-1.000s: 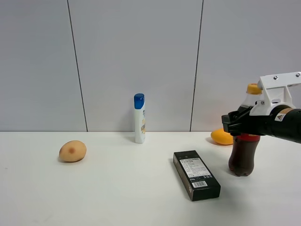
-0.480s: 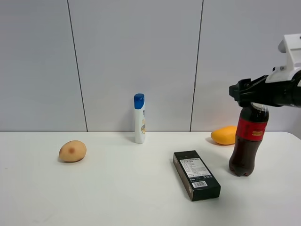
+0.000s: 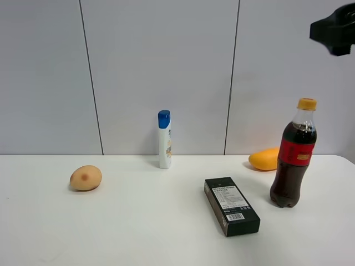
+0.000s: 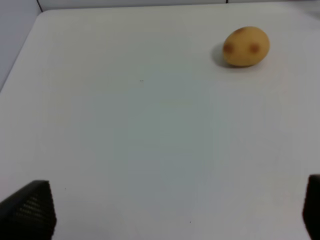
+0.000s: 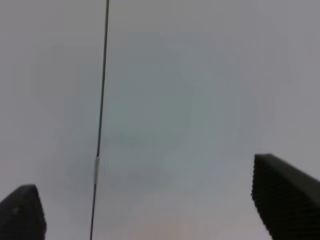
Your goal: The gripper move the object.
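The cola bottle (image 3: 293, 158), with a red label and a yellow-orange cap, stands upright on its own at the right of the white table (image 3: 138, 221). My right gripper (image 3: 331, 30) is high above it at the top right corner, well clear of the cap. In the right wrist view the right gripper (image 5: 150, 210) is open and empty, its fingertips (image 5: 282, 197) wide apart, facing only the grey wall. My left gripper (image 4: 170, 215) is open and empty over bare table; it is out of the exterior view. The bottle shows in neither wrist view.
A black box (image 3: 231, 205) lies left of the bottle. An orange fruit (image 3: 264, 159) sits behind the bottle by the wall. A white bottle with a blue cap (image 3: 164, 138) stands at the back centre. A potato (image 3: 86, 178) lies at the left, also in the left wrist view (image 4: 245, 46).
My right gripper has let go of the cola bottle and risen from its neck to the top right corner. The bottle stays upright where it was. Nothing else moved.
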### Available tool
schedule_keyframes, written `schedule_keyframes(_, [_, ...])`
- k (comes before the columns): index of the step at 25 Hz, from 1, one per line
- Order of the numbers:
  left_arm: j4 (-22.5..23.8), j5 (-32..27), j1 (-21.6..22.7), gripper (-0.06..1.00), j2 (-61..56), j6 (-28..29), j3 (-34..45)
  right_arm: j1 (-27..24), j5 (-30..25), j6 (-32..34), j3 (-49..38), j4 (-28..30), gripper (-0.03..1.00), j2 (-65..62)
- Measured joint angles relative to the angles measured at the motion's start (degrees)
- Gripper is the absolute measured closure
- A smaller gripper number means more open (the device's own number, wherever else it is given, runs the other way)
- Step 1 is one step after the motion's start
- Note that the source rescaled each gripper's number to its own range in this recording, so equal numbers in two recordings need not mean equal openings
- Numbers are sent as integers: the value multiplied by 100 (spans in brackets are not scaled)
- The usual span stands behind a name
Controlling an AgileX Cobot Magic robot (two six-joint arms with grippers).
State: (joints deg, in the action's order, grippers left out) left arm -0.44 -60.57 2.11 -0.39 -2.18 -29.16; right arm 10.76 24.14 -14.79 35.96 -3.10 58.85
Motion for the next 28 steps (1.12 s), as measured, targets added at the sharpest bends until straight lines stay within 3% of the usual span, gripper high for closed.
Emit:
schedule_keyframes(8, [0,0,0,-6,0,0,0,0,-2893,-214,882,97,39,-1403])
schedule_keyframes(12, [0,0,0,-6,0,0,0,0,-4539,59,1490,715,39,-1504])
schedule_keyframes(15, [0,0,0,-6,0,0,0,0,-5500,624,1736,1343,39,-1504])
schedule_keyframes(18, [0,0,0,-6,0,0,0,-118,-6016,1083,1791,1735,39,-1564])
schedule_keyframes(22, [0,0,0,-6,0,0,0,-502,-6364,1174,1803,1818,39,-1631])
schedule_keyframes(28, [0,0,0,-6,0,0,0,-572,-7050,915,1804,939,39,-1678])
